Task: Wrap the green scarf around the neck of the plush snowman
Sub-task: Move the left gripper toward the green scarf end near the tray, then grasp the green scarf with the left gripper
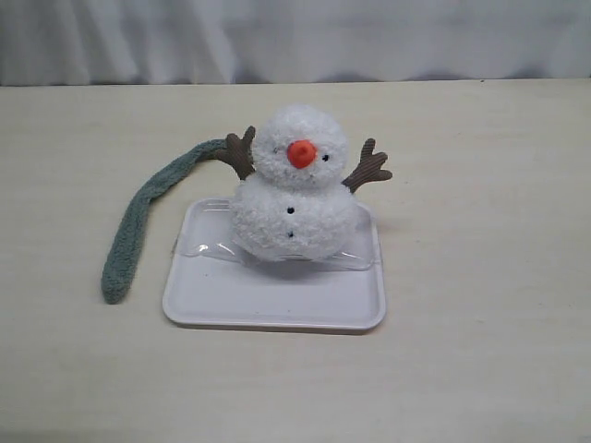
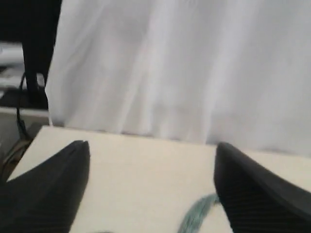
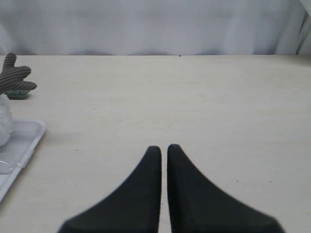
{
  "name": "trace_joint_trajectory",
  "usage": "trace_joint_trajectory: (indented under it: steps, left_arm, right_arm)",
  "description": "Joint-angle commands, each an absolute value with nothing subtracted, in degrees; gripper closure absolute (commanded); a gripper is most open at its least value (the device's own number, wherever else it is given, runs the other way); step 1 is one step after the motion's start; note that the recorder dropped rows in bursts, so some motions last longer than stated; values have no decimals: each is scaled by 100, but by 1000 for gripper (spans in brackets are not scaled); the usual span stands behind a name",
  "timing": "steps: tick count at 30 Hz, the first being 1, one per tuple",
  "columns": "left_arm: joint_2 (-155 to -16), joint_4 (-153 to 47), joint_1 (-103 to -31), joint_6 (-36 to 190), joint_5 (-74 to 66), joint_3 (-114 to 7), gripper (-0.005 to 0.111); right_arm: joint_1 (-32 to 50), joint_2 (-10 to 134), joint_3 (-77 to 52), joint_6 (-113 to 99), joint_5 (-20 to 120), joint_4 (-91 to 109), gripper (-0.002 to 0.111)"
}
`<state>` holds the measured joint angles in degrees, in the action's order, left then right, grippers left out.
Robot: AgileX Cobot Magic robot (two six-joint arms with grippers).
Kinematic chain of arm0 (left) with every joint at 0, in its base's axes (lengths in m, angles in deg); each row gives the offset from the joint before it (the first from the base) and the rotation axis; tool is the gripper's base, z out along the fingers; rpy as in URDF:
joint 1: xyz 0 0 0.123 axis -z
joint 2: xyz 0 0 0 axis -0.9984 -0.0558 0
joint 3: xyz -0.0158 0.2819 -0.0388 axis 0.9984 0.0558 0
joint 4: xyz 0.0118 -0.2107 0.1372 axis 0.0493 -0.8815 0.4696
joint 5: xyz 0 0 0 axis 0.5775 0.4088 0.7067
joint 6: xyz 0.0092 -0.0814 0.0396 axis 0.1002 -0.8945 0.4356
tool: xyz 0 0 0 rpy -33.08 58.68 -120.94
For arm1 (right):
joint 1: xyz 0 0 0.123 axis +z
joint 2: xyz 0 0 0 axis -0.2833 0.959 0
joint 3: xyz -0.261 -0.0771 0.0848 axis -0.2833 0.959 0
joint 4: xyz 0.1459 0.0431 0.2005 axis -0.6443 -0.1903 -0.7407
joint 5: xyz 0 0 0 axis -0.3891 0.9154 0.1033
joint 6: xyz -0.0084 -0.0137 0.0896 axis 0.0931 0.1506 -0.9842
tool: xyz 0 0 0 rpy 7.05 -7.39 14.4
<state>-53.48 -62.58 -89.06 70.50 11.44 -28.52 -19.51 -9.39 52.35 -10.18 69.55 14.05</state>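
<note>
- Left gripper [image 2: 151,145]: jaws wide apart, empty.
- Scarf [image 1: 138,217], left of exterior frame: trails from behind the snowman [image 1: 294,189] down onto the table [image 1: 480,277]; neck [image 1: 294,181] not yet wrapped.
- Snowman, centre: upright on a tray [image 1: 277,309]. A hard tug on the scarf would probably topple it.
- Right gripper [image 3: 160,148]: jaws together, holding nothing.

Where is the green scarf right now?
In the exterior view, the green scarf lies on the table left of the tray, trailing from behind the plush snowman.
</note>
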Motion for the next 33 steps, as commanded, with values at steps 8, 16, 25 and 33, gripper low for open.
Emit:
trace_joint_trajectory:
  steps: [8, 16, 25, 33]
  left_arm:
    - [-9741, -6432, -7477, 9107, 2151, -4275, 30]
    - [-12435, -6432, -7113, 10204, 1951, -5616, 30]
    - [-13648, -6456, -7073, 10305, 905, -6141, 30]
    - [-13929, -6444, -7006, 10305, 19, -6141, 43]
  right_arm:
    - [-1964, -953, 5233, -987, 6978, 1431, 104]
    - [-1964, -953, 5233, -987, 6978, 1431, 104]
    - [-1964, -953, 5233, -987, 6978, 1431, 104]
    - [-1964, -953, 5233, -987, 6978, 1431, 104]
